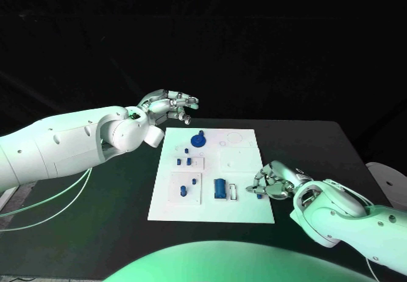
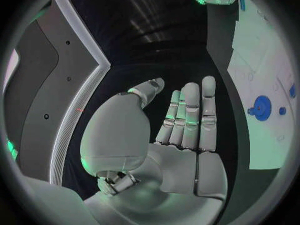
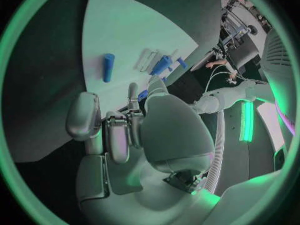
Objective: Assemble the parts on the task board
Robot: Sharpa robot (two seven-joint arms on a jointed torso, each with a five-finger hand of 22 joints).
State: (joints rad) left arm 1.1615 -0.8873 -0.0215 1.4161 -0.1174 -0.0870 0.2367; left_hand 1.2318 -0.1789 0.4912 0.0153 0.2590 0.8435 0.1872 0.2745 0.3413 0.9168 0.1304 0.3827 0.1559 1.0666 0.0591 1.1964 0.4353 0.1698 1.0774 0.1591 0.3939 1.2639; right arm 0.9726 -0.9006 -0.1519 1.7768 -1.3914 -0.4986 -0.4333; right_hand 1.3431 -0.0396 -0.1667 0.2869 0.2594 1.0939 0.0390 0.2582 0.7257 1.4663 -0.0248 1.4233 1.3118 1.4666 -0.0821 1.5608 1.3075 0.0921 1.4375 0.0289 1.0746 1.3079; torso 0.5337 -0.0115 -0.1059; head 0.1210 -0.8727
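Left robot hand (image 2: 181,130) part open, empty, beside task board (image 2: 262,65).

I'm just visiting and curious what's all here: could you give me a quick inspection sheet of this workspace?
Surface: black table, bare round the board.
Job's things: white task board; blue round part at its far end, blue cylinder and small blue pieces nearer.
Clutter: nothing seen.
Hands: left robot hand raised beyond the board, holding nothing; right robot hand at the board's right edge, grip unclear.
Cables: pale cables under the left arm.
Surroundings: dark.
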